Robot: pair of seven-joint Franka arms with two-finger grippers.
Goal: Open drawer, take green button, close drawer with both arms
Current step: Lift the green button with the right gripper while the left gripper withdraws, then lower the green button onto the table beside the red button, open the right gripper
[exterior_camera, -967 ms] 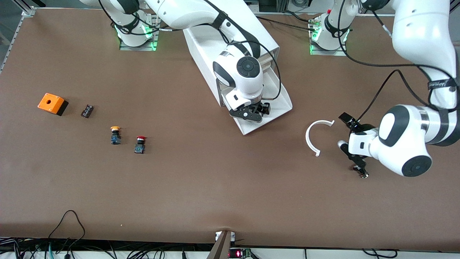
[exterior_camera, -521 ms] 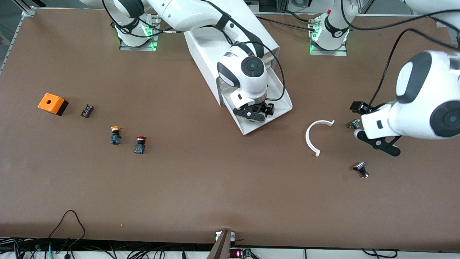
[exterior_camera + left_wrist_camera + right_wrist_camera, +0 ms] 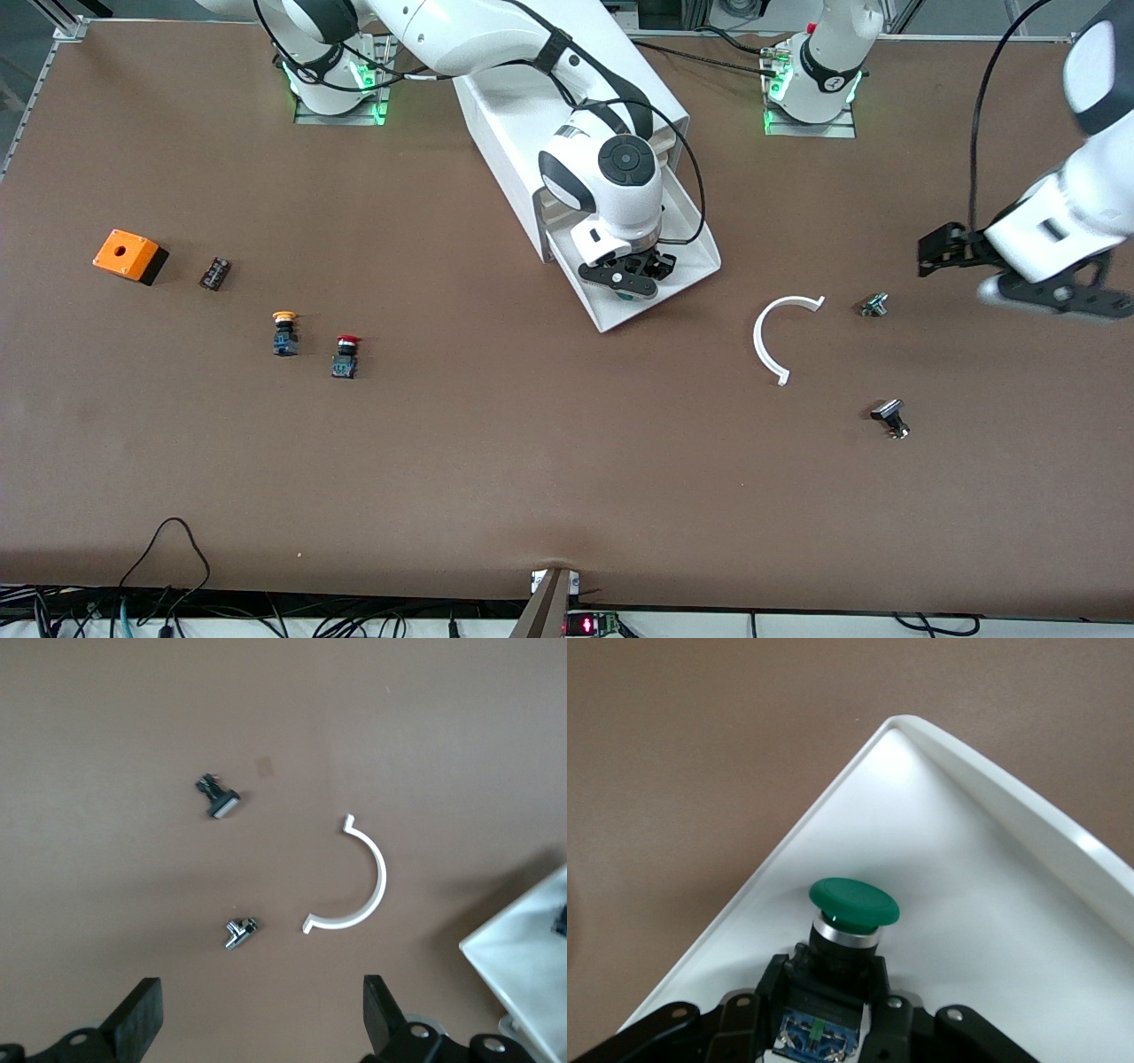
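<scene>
Looking down from the front view: the lowest white shallow tray drawer (image 3: 656, 275) stands pulled out of the big white box cabinet (image 3: 532, 115), toward the front camera. The right arm's black two-finger hand (image 3: 627, 276) is down inside it, likely there to lift the button. The left arm's black hand (image 3: 1045, 288) hangs over the brown table (image 3: 532, 461) at its own end, drawing back up and away. Below it: a white curved plastic half-ring (image 3: 769, 341) and two small dark metal parts.

Left wrist view: left hand (image 3: 257, 1028) with fingers (image 3: 137, 1014) wide apart, holding nothing; half-ring (image 3: 363, 895) on the table underneath.

Right wrist view: right hand (image 3: 819, 1014) clamped on the black-and-blue body of the small round green-capped push button (image 3: 852, 904), which lies on its side on the drawer's white floor (image 3: 992, 930), near its corner. That grip probably keeps the cap clear.
</scene>
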